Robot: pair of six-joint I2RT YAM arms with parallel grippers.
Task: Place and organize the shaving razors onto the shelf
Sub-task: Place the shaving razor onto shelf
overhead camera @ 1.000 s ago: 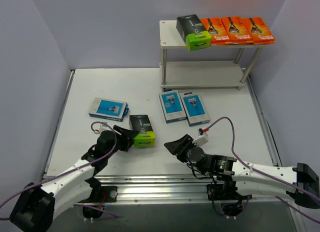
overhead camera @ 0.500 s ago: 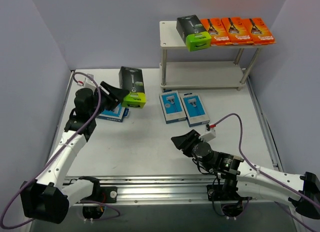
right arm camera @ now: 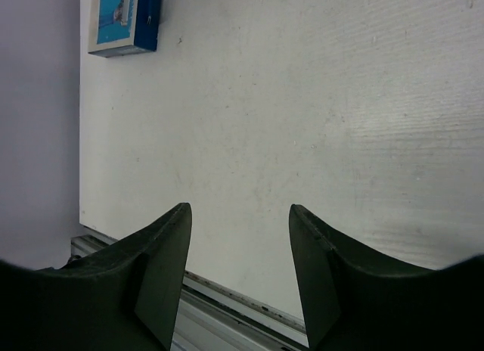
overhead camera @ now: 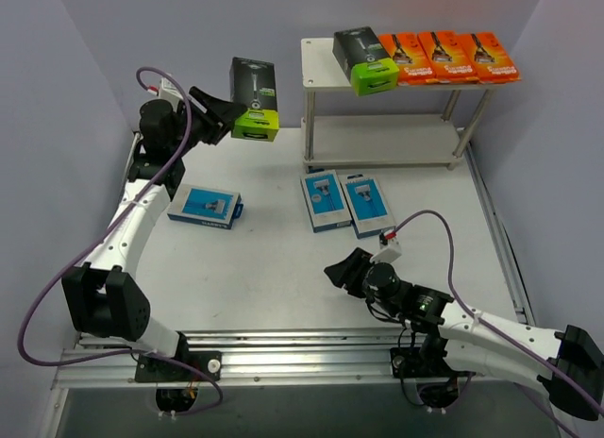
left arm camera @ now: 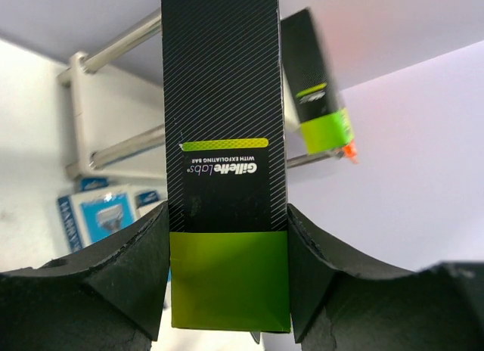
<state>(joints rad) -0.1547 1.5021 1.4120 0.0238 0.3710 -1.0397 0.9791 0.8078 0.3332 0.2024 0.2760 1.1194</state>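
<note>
Left gripper (overhead camera: 229,117) clamps a black razor pack (overhead camera: 255,96) by its lime-green end, up in the air left of the shelf (overhead camera: 321,68); right gripper (overhead camera: 342,273) hovers parted and empty low over the table (overhead camera: 274,254)

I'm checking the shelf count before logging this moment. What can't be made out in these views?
- Top external: the rear of the shelf's lower board lies under the top board; anything there is hidden.
- Left wrist: the held black pack runs off the upper edge; the shelved black pack behind it is blurred.
- Right wrist: the blue pack is cut by the top edge.
</note>
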